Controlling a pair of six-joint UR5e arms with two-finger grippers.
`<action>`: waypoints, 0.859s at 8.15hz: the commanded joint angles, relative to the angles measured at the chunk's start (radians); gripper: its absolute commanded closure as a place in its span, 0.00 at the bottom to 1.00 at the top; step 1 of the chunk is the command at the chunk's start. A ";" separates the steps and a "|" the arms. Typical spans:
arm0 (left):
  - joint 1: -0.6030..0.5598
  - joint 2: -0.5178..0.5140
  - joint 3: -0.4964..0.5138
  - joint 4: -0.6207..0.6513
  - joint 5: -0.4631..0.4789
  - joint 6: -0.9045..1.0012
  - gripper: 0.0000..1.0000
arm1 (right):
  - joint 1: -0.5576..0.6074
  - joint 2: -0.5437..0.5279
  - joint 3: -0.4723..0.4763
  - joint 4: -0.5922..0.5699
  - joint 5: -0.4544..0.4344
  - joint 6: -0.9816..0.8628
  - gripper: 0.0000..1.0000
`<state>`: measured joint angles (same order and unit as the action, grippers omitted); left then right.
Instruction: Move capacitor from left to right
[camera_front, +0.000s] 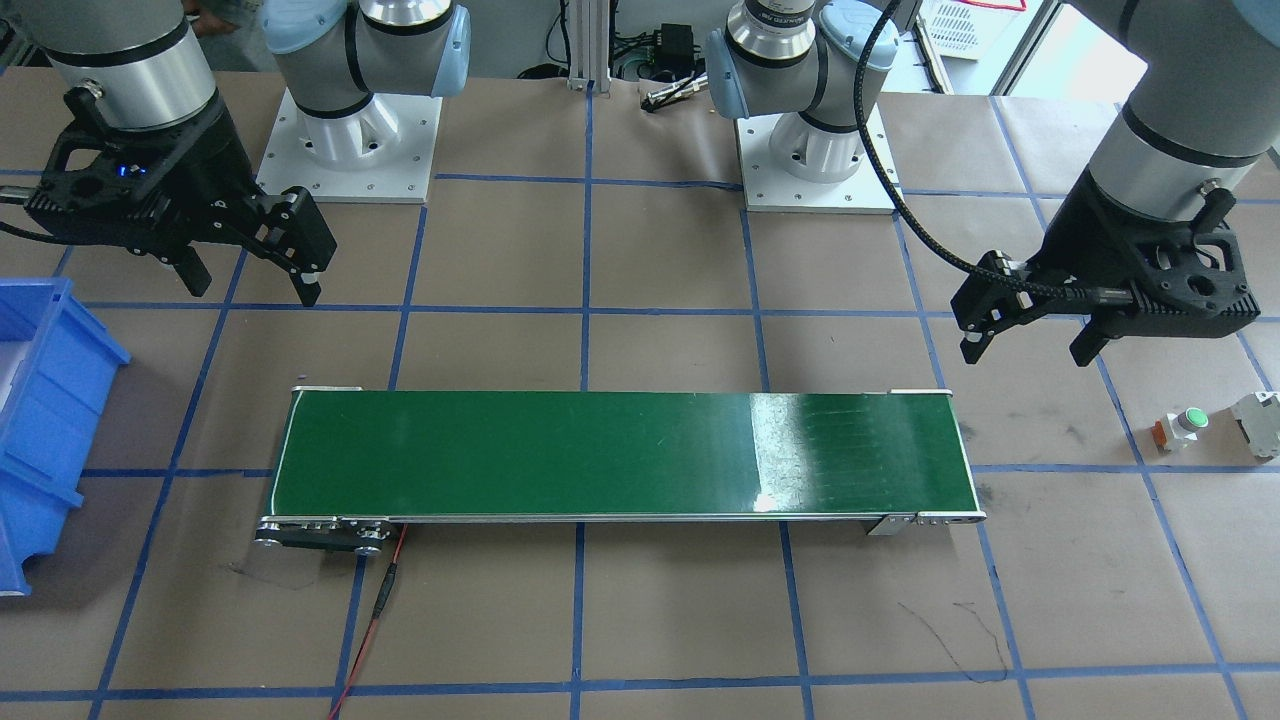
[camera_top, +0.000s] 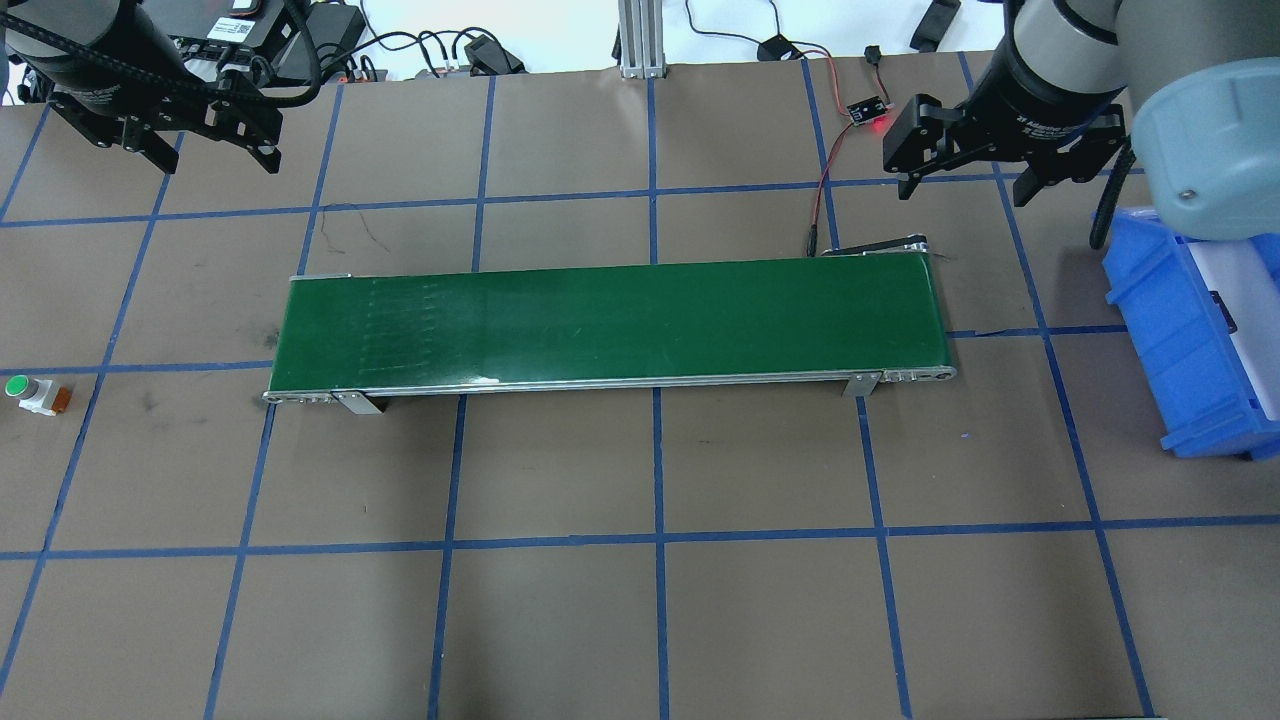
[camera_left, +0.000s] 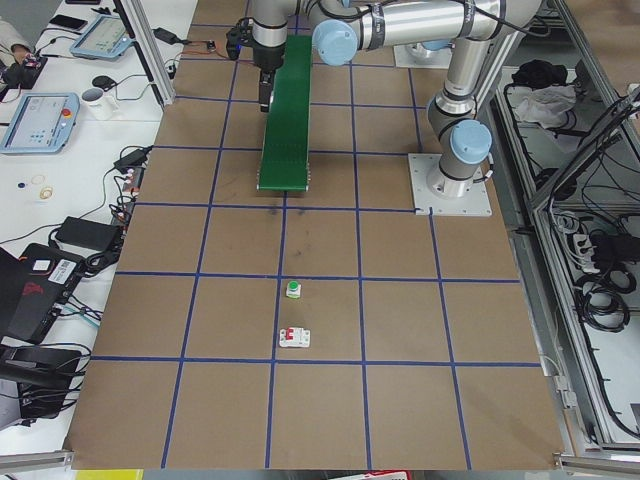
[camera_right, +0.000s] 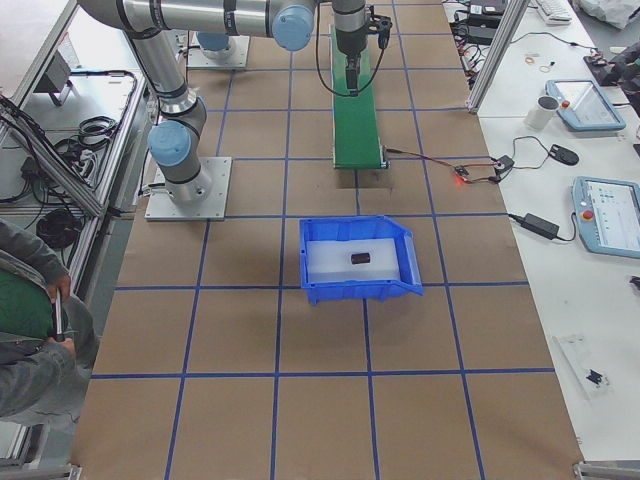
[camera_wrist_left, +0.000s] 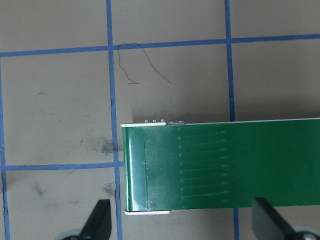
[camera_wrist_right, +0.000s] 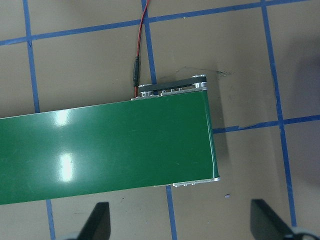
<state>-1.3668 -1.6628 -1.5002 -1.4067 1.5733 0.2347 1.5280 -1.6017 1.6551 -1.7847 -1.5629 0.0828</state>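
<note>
The capacitor (camera_right: 360, 258) is a small dark cylinder lying inside the blue bin (camera_right: 355, 292) on the robot's right side, seen in the exterior right view. My left gripper (camera_top: 218, 160) is open and empty, held above the table beyond the left end of the green conveyor belt (camera_top: 610, 320). It also shows in the front view (camera_front: 1030, 350) and in the left wrist view (camera_wrist_left: 182, 225). My right gripper (camera_top: 965, 190) is open and empty above the belt's right end. It also shows in the front view (camera_front: 255, 290) and in the right wrist view (camera_wrist_right: 180, 222).
A green-topped push button (camera_top: 18, 388) and a white-grey blocky component (camera_front: 1258, 420) sit on the table at the far left. The blue bin (camera_top: 1180, 330) stands at the right edge. A red wire (camera_wrist_right: 140, 45) runs to the belt's right end.
</note>
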 joint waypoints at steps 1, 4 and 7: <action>0.000 0.003 -0.002 0.000 0.002 0.000 0.00 | 0.049 0.008 0.000 -0.001 -0.049 0.018 0.00; -0.003 0.056 -0.003 -0.070 0.002 -0.050 0.00 | 0.049 0.009 0.000 0.001 -0.052 0.012 0.00; -0.011 0.040 -0.006 -0.100 -0.032 -0.055 0.00 | 0.049 0.011 0.000 -0.001 -0.054 0.003 0.00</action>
<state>-1.3745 -1.6180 -1.5034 -1.4947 1.5572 0.1782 1.5768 -1.5924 1.6552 -1.7858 -1.6162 0.0916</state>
